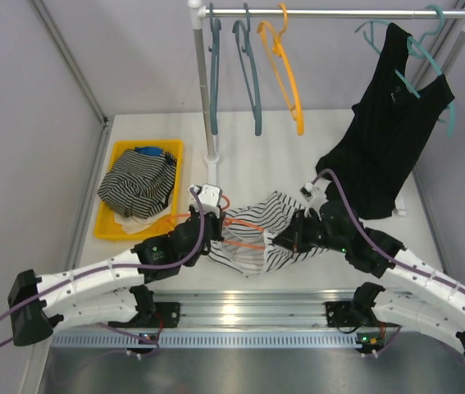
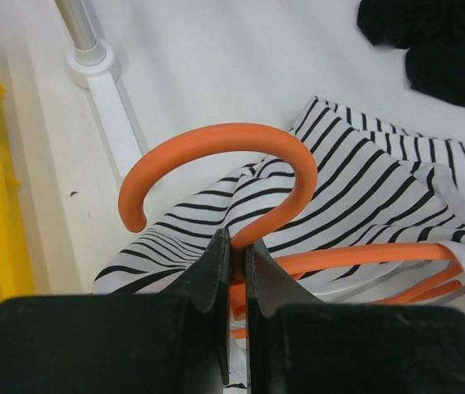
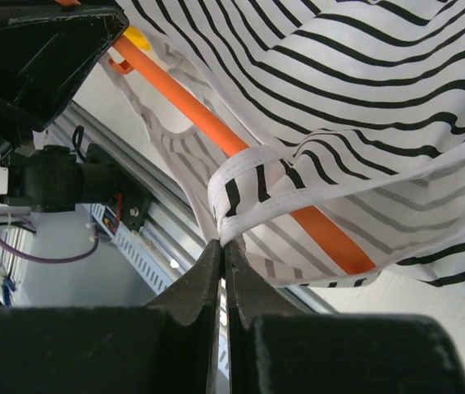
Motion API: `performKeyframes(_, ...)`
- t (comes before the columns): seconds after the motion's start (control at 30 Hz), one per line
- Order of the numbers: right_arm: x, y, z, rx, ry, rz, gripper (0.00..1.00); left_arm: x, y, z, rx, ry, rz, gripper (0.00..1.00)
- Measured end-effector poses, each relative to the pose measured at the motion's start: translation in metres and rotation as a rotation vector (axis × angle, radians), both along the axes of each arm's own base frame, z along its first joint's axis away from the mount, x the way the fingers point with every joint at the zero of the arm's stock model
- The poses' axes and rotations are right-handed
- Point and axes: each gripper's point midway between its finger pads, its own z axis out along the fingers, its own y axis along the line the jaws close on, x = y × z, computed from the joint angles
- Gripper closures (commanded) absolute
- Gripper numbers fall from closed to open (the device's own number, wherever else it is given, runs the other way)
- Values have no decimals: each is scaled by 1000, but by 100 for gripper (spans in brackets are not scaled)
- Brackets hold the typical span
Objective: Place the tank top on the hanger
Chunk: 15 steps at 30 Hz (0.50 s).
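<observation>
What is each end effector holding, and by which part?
Left end effector grips the hanger at the neck, just below its hook. Right end effector pinches the tank top by its white-banded edge.

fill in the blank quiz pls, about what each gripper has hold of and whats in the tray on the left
1. The left gripper is shut on the ____ hanger, just below its hook.
2. The right gripper pinches the edge of the tank top, which is white with thin black ____.
3. A darker striped garment lies in the ____ tray.

Missing words: orange; stripes; yellow
</observation>
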Motion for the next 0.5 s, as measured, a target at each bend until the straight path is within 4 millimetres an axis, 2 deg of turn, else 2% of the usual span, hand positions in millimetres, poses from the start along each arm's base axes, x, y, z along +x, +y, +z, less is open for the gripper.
performKeyframes(0.2,7,3,11,18,-24,-23,100,3,-9,25,-66,-48,5,100)
performKeyframes(0.5,14,-13,23,-17,-76,-88,100,3,6,33,-67,-65,53,100)
